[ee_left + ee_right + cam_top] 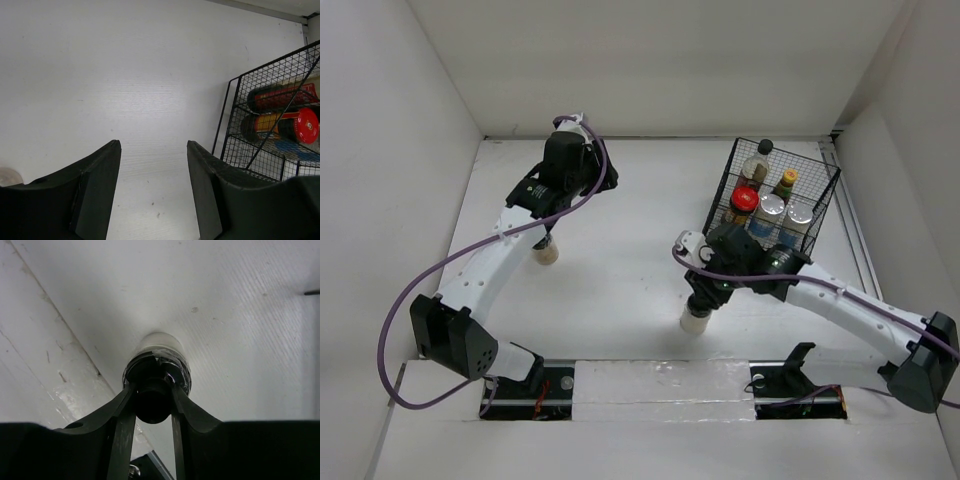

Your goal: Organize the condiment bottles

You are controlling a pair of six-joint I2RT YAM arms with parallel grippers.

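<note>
I had the right pincer clamped on the black cap of a pale jar, which stood on the worktop near the front edge. The left pincer stood apart, holding nothing. I saw the second pale jar under that arm and the other five bottles in the wire rack.

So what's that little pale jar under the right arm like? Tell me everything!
It's a small pale jar with a round black cap. Its body looks creamy and a bit see-through, maybe glass or plastic. It stands upright on the white table, near the front, apart from the black wire rack. The right pincer reaches it from above, one finger pressed on each side of the cap. Nothing else touches it.
</note>
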